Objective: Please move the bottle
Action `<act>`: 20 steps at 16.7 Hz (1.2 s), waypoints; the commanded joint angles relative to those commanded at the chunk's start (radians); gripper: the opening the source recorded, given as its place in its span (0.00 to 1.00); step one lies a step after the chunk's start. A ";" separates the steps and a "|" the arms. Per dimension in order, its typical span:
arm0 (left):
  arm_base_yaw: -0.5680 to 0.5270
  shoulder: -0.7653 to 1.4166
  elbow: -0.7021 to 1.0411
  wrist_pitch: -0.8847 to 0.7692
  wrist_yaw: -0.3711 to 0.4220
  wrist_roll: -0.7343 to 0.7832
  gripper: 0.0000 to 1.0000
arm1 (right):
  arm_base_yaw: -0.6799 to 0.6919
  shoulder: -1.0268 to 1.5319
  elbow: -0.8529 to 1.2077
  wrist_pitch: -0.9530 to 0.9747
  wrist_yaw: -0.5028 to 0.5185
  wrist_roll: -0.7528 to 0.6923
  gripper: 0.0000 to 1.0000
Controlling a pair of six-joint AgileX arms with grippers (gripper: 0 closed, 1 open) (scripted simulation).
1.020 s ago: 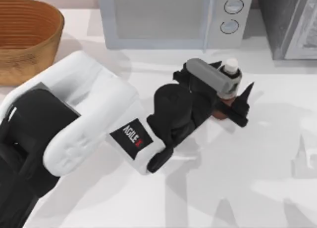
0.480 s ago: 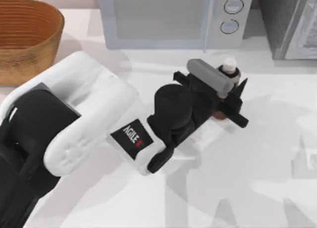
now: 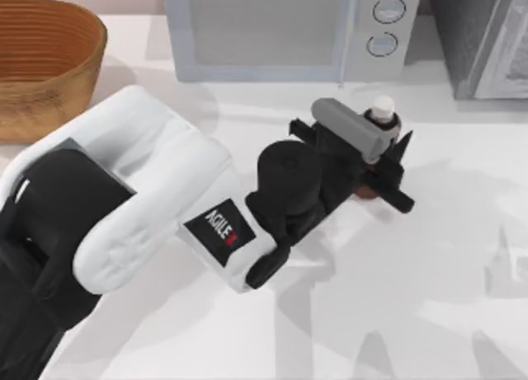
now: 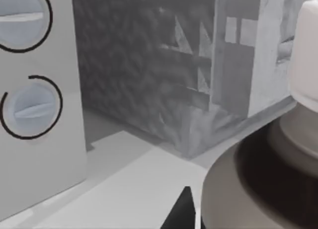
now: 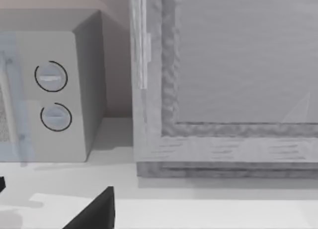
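- Left gripper (image 3: 384, 167), matte black with two pointed fingers, reached out over the smooth white table (image 3: 396, 297) in front of the pale grey microwave oven (image 3: 289, 30), fingers clamped on the small reddish-brown cylindrical bottle (image 3: 365, 190).
- Bottle upright between those fingers, round white cap (image 3: 384, 109) poking above the grey camera block on the wrist, a sliver of brown base visible below the fingers, close to the microwave's front right corner.
- From the left wrist view, bottle's white cap (image 4: 304, 60) and rounded grey shoulder (image 4: 258, 184) looming right beside the camera, two round dials (image 4: 31, 107) of the microwave beyond.
- Glossy white and black left arm casing (image 3: 157, 199) stretching back from the gripper toward the ribbed woven brown basket (image 3: 41, 63), well apart at the table's far left.
- Speckled grey boxy cabinet (image 3: 487, 38) beyond the gripper, at the table's far right.
- Right gripper: black tip (image 5: 94, 211) in the right wrist view, fingers' state cannot be told.
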 joint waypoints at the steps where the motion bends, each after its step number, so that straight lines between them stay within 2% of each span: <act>1: 0.002 -0.002 -0.001 0.000 0.000 0.001 0.00 | 0.000 0.000 0.000 0.000 0.000 0.000 1.00; 3: 0.016 -0.008 -0.010 0.006 0.014 0.001 0.00 | 0.000 0.000 0.000 0.000 0.000 0.000 1.00; 6: 0.112 -0.050 -0.084 0.039 0.110 0.005 0.00 | 0.000 0.000 0.000 0.000 0.000 0.000 1.00; 9: 0.289 -0.123 -0.214 0.082 0.283 0.012 0.00 | 0.000 0.000 0.000 0.000 0.000 0.000 1.00; 14: 0.666 -0.289 -0.484 0.163 0.652 0.025 0.00 | 0.000 0.000 0.000 0.000 0.000 0.000 1.00; 16: 0.791 -0.355 -0.579 0.191 0.776 0.030 0.00 | 0.000 0.000 0.000 0.000 0.000 0.000 1.00; 18: 0.876 -0.411 -0.652 0.212 0.862 0.033 0.00 | 0.000 0.000 0.000 0.000 0.000 0.000 1.00; 20: 0.919 -0.444 -0.693 0.224 0.905 0.036 0.00 | 0.000 0.000 0.000 0.000 0.000 0.000 1.00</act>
